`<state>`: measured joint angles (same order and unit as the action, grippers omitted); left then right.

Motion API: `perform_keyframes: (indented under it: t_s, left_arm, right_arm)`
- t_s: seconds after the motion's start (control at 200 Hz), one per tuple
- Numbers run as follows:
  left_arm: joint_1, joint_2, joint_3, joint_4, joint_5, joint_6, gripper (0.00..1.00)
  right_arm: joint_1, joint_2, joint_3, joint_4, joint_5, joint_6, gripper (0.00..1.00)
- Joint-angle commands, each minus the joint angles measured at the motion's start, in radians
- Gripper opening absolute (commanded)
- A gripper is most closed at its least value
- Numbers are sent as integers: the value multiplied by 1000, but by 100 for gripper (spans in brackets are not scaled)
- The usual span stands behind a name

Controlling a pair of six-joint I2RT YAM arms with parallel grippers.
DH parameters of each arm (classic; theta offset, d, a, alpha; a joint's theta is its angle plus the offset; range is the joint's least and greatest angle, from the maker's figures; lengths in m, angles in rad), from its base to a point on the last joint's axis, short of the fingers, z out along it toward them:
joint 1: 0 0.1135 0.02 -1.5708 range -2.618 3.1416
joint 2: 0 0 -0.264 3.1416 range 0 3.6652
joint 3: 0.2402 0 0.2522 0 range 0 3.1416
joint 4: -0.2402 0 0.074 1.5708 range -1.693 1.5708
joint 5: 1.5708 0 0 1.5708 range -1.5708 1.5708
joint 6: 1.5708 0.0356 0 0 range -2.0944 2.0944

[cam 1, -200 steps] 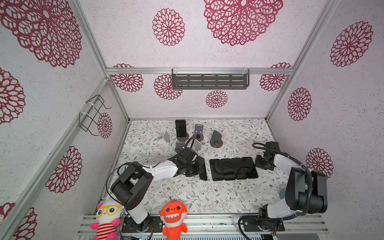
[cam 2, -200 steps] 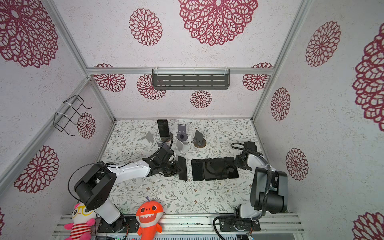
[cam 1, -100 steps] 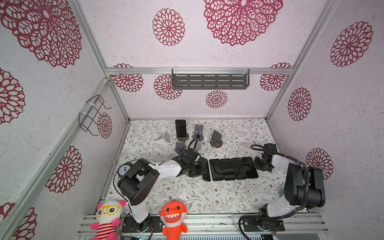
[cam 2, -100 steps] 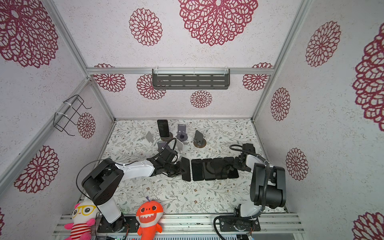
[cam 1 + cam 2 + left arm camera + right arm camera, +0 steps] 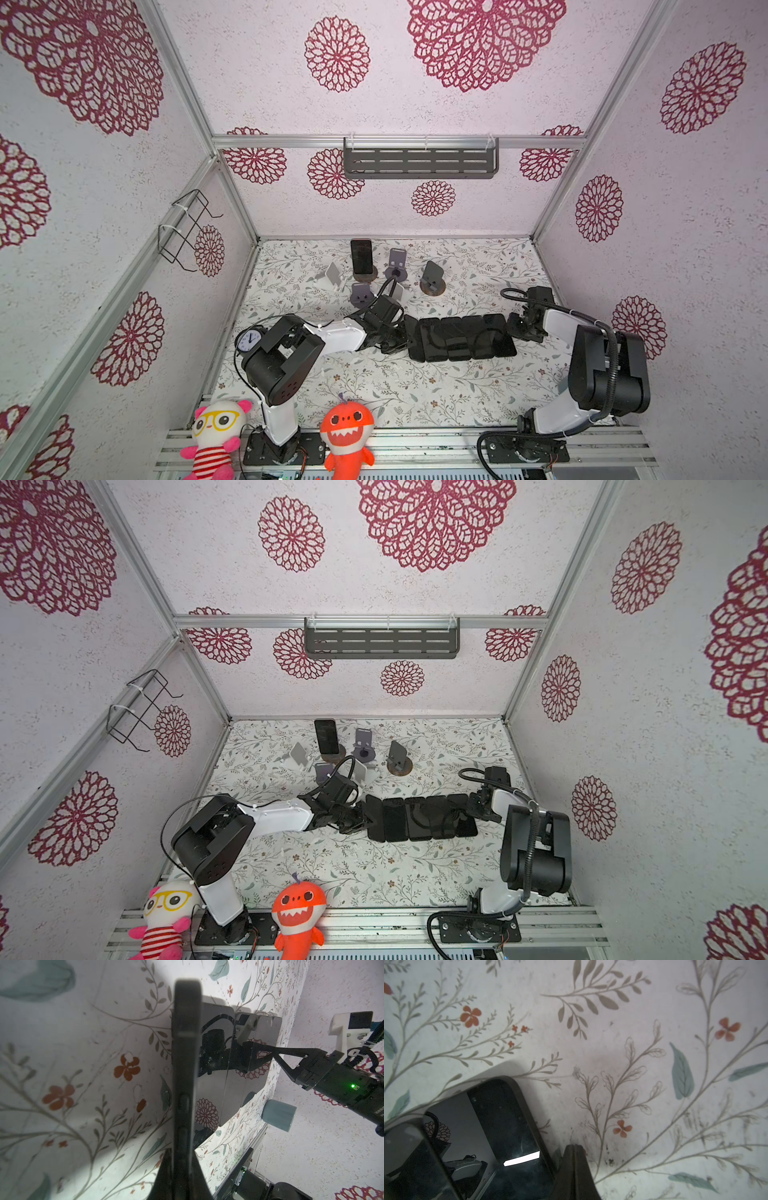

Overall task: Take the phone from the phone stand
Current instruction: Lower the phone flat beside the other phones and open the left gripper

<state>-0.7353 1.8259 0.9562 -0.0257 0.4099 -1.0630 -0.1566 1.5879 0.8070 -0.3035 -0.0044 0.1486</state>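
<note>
In both top views a black phone (image 5: 360,255) (image 5: 326,735) stands upright in a round-based phone stand (image 5: 365,275) at the back. Several black phones (image 5: 461,343) (image 5: 424,820) lie flat in a row mid-table. My left gripper (image 5: 400,338) (image 5: 181,1154) is shut on another black phone (image 5: 412,340) (image 5: 185,1064), held on edge against the row's left end. My right gripper (image 5: 513,328) (image 5: 574,1146) is shut on nothing. Its tips rest on the table beside the rightmost phone (image 5: 508,1136).
Empty stands surround the occupied one: white (image 5: 332,274), purple (image 5: 397,259), dark grey (image 5: 432,274), another purple (image 5: 360,293). A grey shelf (image 5: 419,164) hangs on the back wall, a wire basket (image 5: 187,228) on the left wall. Two plush toys (image 5: 214,436) (image 5: 347,432) sit in front.
My left gripper has carried its phone to the right until it meets the row's left end. The right gripper has edged slightly toward the row's right end.
</note>
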Motion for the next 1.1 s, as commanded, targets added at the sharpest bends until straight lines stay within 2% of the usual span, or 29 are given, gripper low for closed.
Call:
perform_keyframes:
  t_s: [0.0,0.045,0.37,0.605,0.871,1.096]
  left_arm:
    - [-10,29,21,7,-19,-9,0]
    - [-10,29,22,6,-20,-11,0]
    - [-9,32,29,-56,-45,9,28]
    - [-12,16,28,-111,-76,40,41]
    - [-14,10,48,-172,-84,69,63]
    - [-15,6,49,-187,-80,78,70]
  right_arm:
    - [-2,18,-14,-12,-13,-21,0]
    - [-2,18,-15,-12,-14,-21,0]
    - [-3,21,-20,-11,-17,-21,0]
    - [-2,19,-19,-19,-20,-24,0]
    - [-1,15,-20,-18,-26,-25,0]
    - [0,16,-20,-18,-23,-25,0]
